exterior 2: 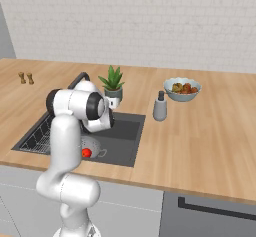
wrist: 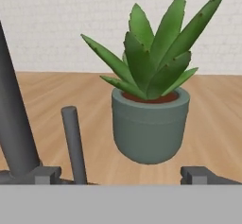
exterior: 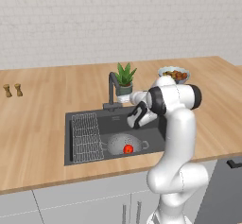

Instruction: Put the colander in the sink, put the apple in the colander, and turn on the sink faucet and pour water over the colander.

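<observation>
Colander (exterior: pixel 124 145) down in the sink (exterior: pixel 113 119), sitting on the basin floor beside the wire grid rack (exterior: pixel 86 137). Apple (exterior: pixel 128 149) inside it, red against the silver bowl, seen again from the right base view through the gap by the arm. Gripper (exterior: pixel 134 119) up over the rear right part of the basin, jaws spread wide, nothing between them. Faucet (exterior: pixel 112 91) just beside it at the back rim, spout bent forward over the basin; no water seen running. From the hand view, fingertips (wrist: pixel 201 176) low at the bottom edge, well apart, pointed at the potted plant (wrist: pixel 151 105), with the dark faucet column (wrist: pixel 14 124) rising at far left and a slimmer dark rod (wrist: pixel 74 142) next to it. Plant close behind the faucet on the wooden counter (exterior: pixel 38 124). Fruit bowl (exterior 2: pixel 183 89) off to the right, grey soap dispenser (exterior 2: pixel 160 107) near the sink's right rim, two small shakers (exterior: pixel 12 90) far left.
</observation>
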Available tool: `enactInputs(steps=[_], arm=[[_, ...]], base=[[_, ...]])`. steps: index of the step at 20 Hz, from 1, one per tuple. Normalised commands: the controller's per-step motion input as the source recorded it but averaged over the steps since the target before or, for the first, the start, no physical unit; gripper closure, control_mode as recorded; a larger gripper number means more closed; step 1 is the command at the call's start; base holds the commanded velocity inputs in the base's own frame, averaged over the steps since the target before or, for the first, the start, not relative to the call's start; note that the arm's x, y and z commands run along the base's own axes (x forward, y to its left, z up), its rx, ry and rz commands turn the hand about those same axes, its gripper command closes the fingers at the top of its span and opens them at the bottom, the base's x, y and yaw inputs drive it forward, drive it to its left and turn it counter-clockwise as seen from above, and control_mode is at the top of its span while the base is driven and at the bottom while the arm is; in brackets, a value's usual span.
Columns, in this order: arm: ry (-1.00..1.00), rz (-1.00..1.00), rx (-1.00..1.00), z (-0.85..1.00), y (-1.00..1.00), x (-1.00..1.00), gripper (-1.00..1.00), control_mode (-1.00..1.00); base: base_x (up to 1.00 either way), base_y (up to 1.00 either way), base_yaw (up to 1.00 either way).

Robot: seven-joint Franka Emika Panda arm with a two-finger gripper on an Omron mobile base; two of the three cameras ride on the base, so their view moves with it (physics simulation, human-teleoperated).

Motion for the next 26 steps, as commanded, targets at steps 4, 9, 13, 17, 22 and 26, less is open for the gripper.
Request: enactInputs(steps=[4,9,13,17,22,26], arm=[[0.00,0.00,0.00,0.00,0.01,0.10,-1.00,-1.00],[0.00,0.00,0.00,0.00,0.00,0.15,-1.00,-1.00],[0.00,0.00,0.00,0.00,0.01,0.11,-1.00,-1.00],[0.00,0.00,0.00,0.00,0.00,0.06,-1.00,-1.00],[0.00,0.00,0.00,0.00,0.00,0.03,-1.00,-1.00],[0.00,0.00,0.00,0.00,0.01,0.00,-1.00,-1.00]], base=[[0.00,0.00,0.00],[0.00,0.00,0.00],[0.00,0.00,0.00],[0.00,0.00,0.00],[0.00,0.00,0.00],[0.00,0.00,0.00]])
